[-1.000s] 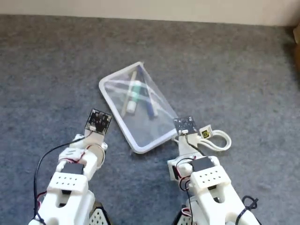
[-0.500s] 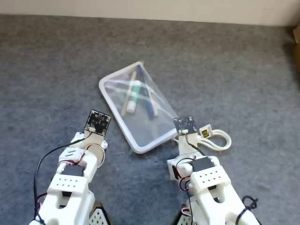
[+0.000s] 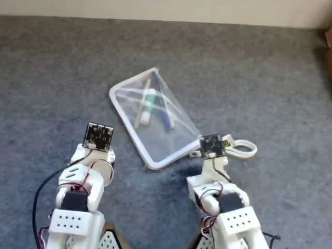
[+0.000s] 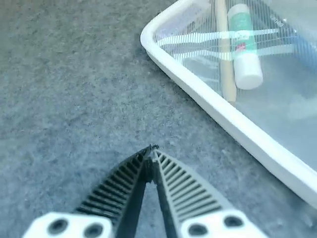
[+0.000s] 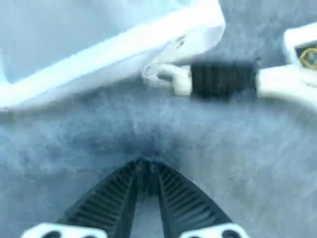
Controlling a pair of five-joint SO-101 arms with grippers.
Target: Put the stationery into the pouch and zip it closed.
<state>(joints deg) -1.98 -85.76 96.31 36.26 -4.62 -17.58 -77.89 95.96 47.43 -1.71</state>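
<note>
Two arms of white moulded plastic, blocky housings dotted with small holes. The left arm (image 3: 78, 202) trails a black cable (image 3: 37, 199); the right arm (image 3: 228, 207) shows red and black wires (image 3: 210, 199) at its joints. Dark square circuit board (image 3: 98, 136) atop each wrist. The left hand (image 4: 151, 148) and right hand (image 5: 146, 161): black ribbed fingers (image 4: 178, 178), white bases with dark screw holes.

We saw the pouch (image 4: 233, 121) cut off by both wrist views' edges, its pull strap (image 5: 223, 79) blurred and cropped.
</note>
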